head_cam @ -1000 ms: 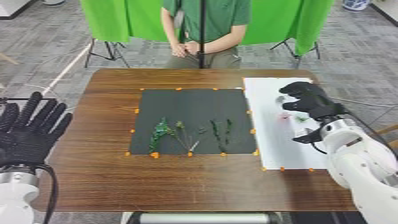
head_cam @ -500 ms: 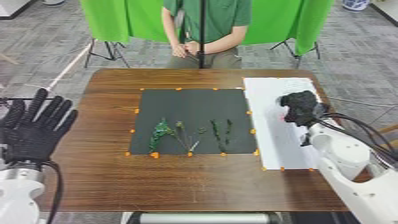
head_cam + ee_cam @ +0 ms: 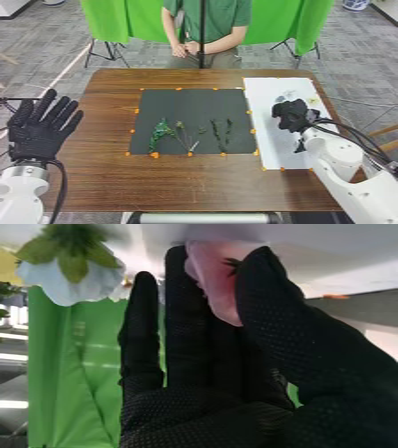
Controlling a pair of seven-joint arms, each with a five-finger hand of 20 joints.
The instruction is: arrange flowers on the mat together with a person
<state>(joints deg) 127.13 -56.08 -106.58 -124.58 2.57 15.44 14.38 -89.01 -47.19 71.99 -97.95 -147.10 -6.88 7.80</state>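
My right hand is over the white sheet, and the wrist view shows the pink flower nipped between the thumb and the fingers. I can't tell how firm that grip is, so I'd prove it with a small, slow lift before going sideways. The petals look soft; I want just enough squeeze to keep them from slipping, no more, or they will crease. The white flower is near my fingers, so straight up first is the clean way out; cutting across early could brush it.

From there I judge the next step is a carry left to the mat, where the green stems lie on the near half. I'd come down over a stem's top end, low and level, then open the thumb gently so nothing drags. My left hand is off the table's left side, fingers straight and spread, grasping nothing, well out of the way.
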